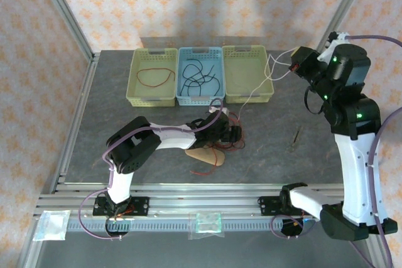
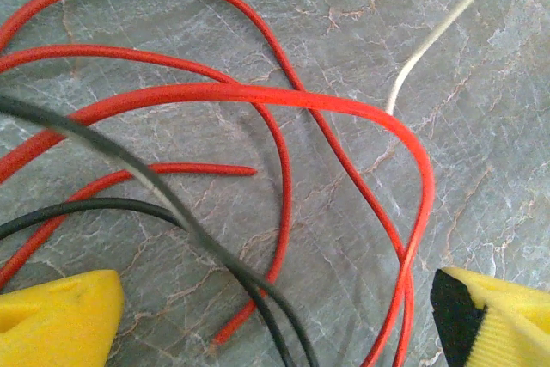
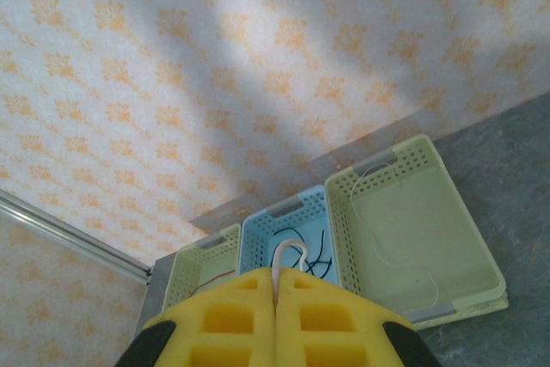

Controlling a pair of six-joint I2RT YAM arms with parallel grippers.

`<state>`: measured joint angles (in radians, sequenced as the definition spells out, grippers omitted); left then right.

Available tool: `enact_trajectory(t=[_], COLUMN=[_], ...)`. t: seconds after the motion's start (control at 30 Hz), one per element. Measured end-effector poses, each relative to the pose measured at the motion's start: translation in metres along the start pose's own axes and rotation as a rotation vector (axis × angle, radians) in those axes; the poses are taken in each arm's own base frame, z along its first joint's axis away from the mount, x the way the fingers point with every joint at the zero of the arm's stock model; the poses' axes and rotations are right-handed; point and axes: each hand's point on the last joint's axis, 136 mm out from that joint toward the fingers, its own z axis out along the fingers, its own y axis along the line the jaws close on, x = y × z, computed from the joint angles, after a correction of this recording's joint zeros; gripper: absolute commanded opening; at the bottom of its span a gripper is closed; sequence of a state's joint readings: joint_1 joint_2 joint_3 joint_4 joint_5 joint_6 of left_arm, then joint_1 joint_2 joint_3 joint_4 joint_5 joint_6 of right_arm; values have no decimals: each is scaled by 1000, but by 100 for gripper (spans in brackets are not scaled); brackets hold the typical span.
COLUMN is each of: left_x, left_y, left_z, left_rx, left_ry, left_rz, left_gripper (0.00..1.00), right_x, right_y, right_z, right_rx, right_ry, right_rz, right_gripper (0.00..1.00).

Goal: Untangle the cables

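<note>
Cables [image 1: 233, 135] in red and black lie tangled on the grey table [image 1: 270, 161] just beyond the tan pad [image 1: 206, 155]. Your left gripper [image 2: 275, 315] hangs low over them with its yellow fingers [image 2: 51, 320] spread wide, gripping nothing. Your right gripper [image 3: 275, 285], up beside the pale green basket [image 1: 248, 97], has its jaws pressed together on a white cable [image 3: 279, 257] that trails across that basket toward the tangle. One red cable [image 1: 156, 78] lies in the yellow-green basket [image 1: 152, 100] and a black cable [image 1: 200, 75] in the blue basket [image 1: 200, 100].
</note>
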<state>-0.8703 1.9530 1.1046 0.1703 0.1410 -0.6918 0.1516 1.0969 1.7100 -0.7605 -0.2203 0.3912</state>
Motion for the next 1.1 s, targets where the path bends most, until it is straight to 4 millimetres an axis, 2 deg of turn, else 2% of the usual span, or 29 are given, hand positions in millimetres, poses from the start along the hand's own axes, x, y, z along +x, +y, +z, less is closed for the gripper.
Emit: enact_trajectory(t=[0.47, 0.63, 0.73, 0.8, 0.9, 1.03, 1.1], left_x=[0, -1, -2, -9, -34, -77, -93], left_y=[1, 0, -5, -13, -38, -74, -84], left_z=[3, 2, 0, -5, -21, -63, -85], left_rx=[-4, -1, 4, 18, 67, 154, 187], left_ry=[-1, 1, 15, 15, -26, -125, -169], left_rz=[0, 0, 0, 2, 8, 13, 8], left_gripper=[93, 93, 94, 94, 94, 94, 94], right_x=[-47, -48, -37, -27, -11, 9, 16], right_y=[12, 10, 2, -5, -17, -28, -31], right_z=[-36, -37, -26, -17, 0, 20, 27], right_rx=[14, 28, 48, 65, 88, 99, 101], right_ry=[-166, -177, -146, -120, -77, -29, -15], right_rz=[-49, -52, -52, -50, -45, -33, -29], right_gripper=[0, 0, 0, 0, 0, 0, 0])
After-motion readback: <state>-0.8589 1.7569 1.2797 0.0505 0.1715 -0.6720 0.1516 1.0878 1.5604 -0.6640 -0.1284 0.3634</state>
